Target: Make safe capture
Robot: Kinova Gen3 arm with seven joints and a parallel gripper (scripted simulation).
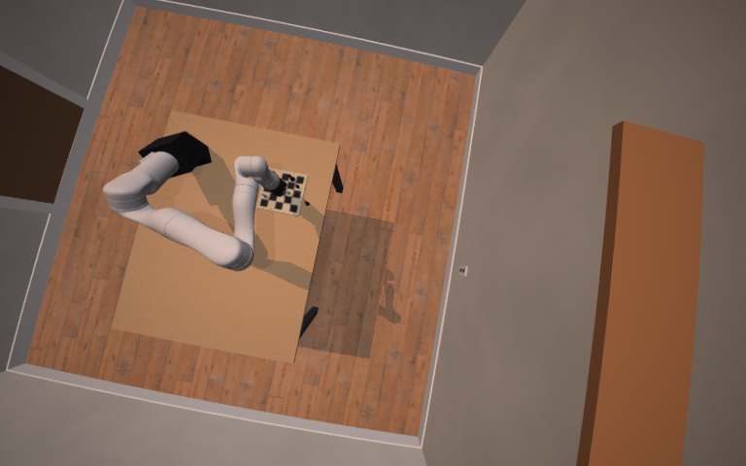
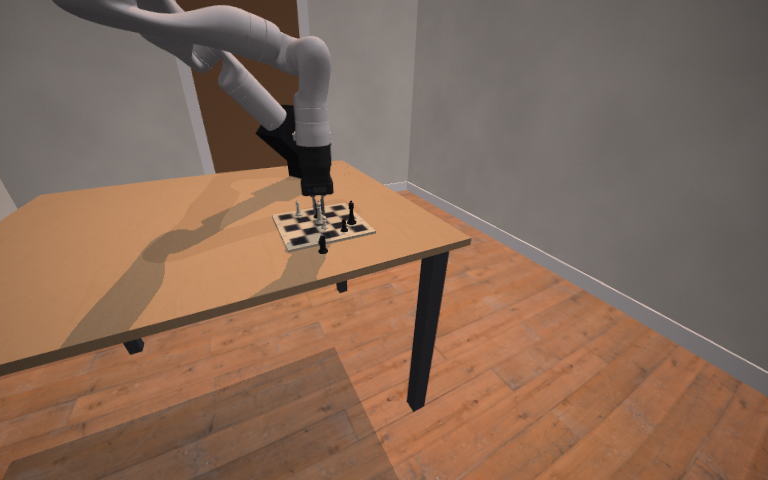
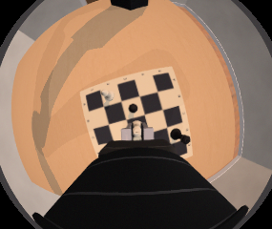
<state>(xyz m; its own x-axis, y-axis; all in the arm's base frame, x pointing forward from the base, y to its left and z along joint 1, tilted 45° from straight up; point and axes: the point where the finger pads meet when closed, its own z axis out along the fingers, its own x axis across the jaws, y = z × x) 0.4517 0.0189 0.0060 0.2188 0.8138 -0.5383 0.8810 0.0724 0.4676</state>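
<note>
A small chessboard point(image 2: 323, 230) lies near the table's near right corner; it also shows in the overhead view point(image 1: 283, 193) and the wrist view point(image 3: 136, 110). My gripper point(image 2: 319, 209) points straight down over the board's middle and is shut on a white piece point(image 3: 136, 130) that stands on the board. A second white piece point(image 2: 298, 208) stands at the board's back left. A tall black piece point(image 2: 350, 212) and a small black piece point(image 2: 343, 226) stand on the right side. One black piece point(image 2: 322, 244) stands upright on the table, just off the board's front edge.
The arm's black base point(image 1: 176, 150) sits at the table's far end. The table edge point(image 2: 376, 268) runs close to the board's front and right sides. A brown door point(image 2: 239, 127) is behind the arm.
</note>
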